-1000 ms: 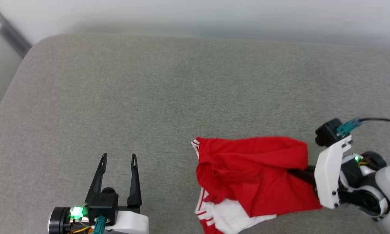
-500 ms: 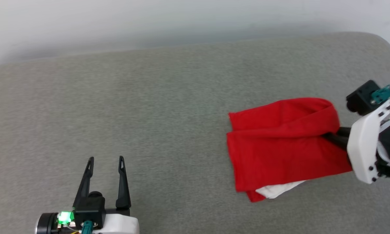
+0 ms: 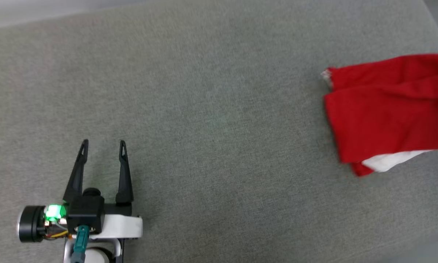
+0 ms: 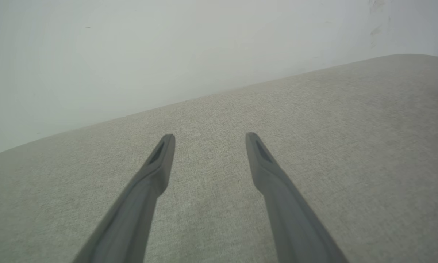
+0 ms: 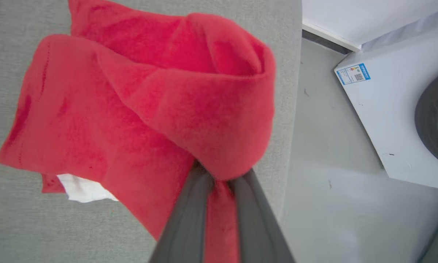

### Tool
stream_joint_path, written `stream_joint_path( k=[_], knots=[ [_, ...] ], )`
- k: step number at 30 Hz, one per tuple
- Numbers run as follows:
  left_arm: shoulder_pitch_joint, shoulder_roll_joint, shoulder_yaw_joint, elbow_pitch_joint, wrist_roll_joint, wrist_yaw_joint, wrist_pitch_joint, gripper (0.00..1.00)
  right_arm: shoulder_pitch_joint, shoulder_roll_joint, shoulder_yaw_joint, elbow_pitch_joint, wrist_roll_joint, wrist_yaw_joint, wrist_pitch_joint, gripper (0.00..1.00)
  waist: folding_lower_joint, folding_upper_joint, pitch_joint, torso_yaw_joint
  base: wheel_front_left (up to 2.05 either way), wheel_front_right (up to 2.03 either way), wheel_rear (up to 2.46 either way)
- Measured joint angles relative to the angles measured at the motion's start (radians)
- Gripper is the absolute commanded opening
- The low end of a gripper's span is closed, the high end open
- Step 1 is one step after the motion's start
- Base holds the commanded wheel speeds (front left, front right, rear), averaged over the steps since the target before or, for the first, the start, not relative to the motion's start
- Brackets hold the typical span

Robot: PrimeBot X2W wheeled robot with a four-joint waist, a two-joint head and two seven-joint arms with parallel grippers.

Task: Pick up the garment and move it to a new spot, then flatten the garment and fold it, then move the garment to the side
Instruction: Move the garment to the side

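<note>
- The left gripper is held at the lower left, with its fingers spread wide and nothing between them.
- The right gripper is pinched closed on the garment.

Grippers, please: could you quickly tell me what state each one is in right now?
Left gripper: open, holding nothing.
Right gripper: shut on the garment.

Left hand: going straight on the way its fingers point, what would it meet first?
Nothing nearby: the left hand faces bare grey cushion, then the pale wall beyond it; depth is unclear.
</note>
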Motion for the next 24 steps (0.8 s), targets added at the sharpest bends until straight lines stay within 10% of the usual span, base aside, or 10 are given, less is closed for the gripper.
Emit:
stream_joint_path(
  k=[22,24],
  knots=[
    [-0.115,0.047,-0.018,-0.066,0.001,0.016,-0.001,1.0,-0.213,0.138,-0.254,0.527,-0.303,0.0,-0.173,0.0,0.0,0.0,0.236,0.003,0.0,0.0,0.0],
    [-0.114,0.041,-0.021,-0.057,-0.006,0.02,-0.001,1.0,-0.213,0.153,-0.262,0.555,-0.32,0.0,-0.187,1.0,0.0001,0.0,0.219,0.004,0.0,0.0,0.0]
  ],
)
